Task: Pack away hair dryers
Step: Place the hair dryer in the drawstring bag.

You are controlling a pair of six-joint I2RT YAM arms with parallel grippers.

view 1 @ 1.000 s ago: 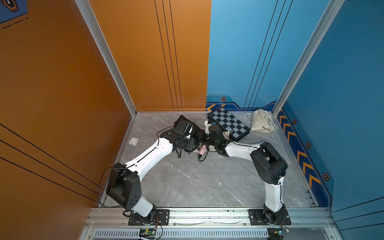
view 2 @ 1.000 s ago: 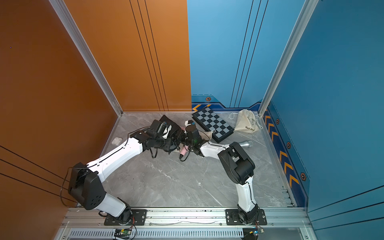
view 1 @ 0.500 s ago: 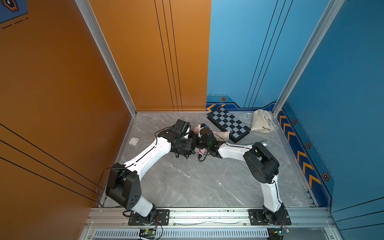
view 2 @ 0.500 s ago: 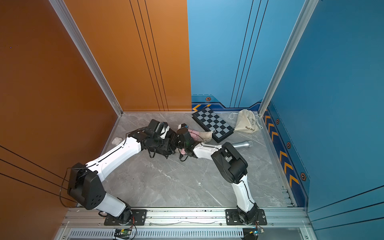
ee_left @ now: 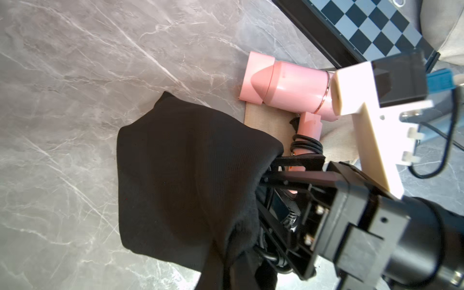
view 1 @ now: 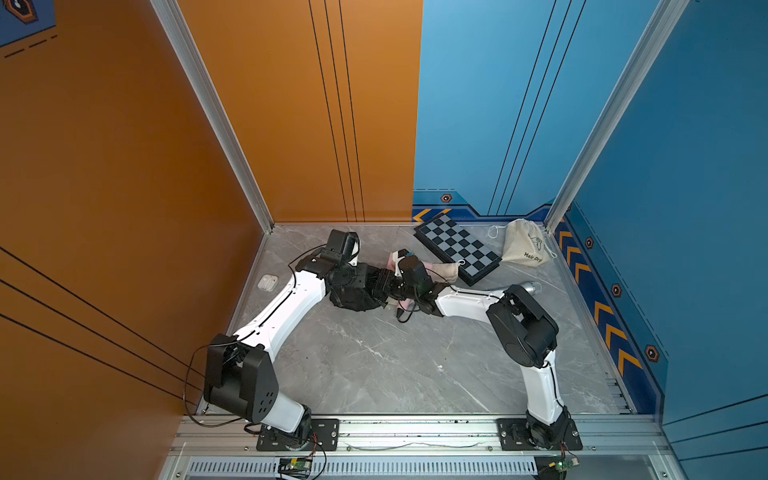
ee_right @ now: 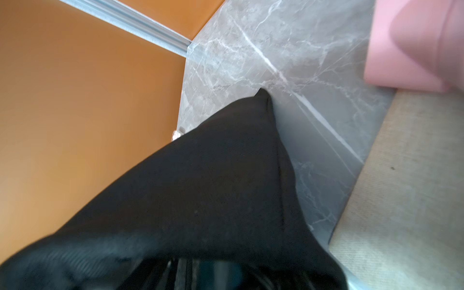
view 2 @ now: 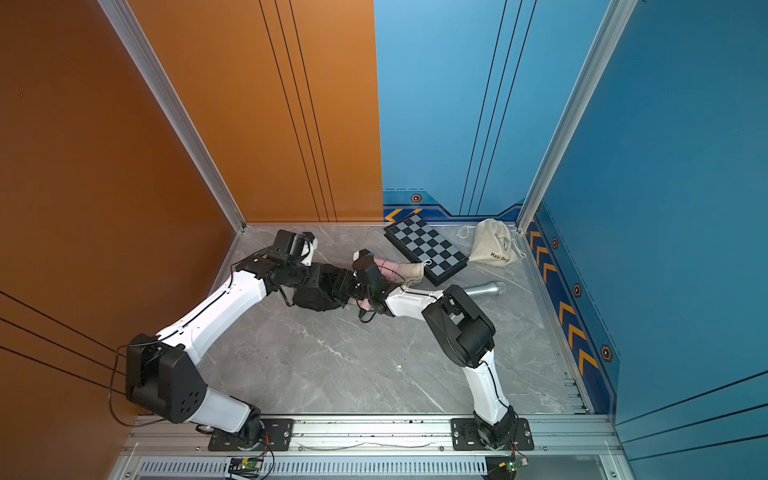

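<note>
**Location.** The dark dryer (ee_left: 282, 209) sits in the mouth of the black bag (ee_left: 188, 180) on the worktop (ee_left: 75, 75), between the spread fingers of the right gripper (ee_left: 273, 198). Cloth hides the fingertips, so I cannot tell whether they grasp the dryer or have released it. The left gripper (view 1: 371, 285) is clenched, apparently on the bag's rim, where the cloth bunches.

**Risks, as judged.**
- The dryer looks only part-way in. If cloth or cord catches on a finger as the right gripper backs out, the dryer could be dragged out with it.
- If the left gripper's pinch slips, the mouth would collapse over the fingers.
- The two grippers are very close together and could knock each other.

**Appearance.** Only a glossy teal-black patch of the dark dryer shows; the rest is covered. The pink dryer (ee_left: 288, 93) is unpacked. It lies on its side on a beige bag (ee_left: 266, 120), with a thin metallic ring at the rear of its barrel. Its black cord (ee_left: 305, 144) is bundled at the handle, and it is just beside the chessboard (ee_left: 364, 32).
</note>
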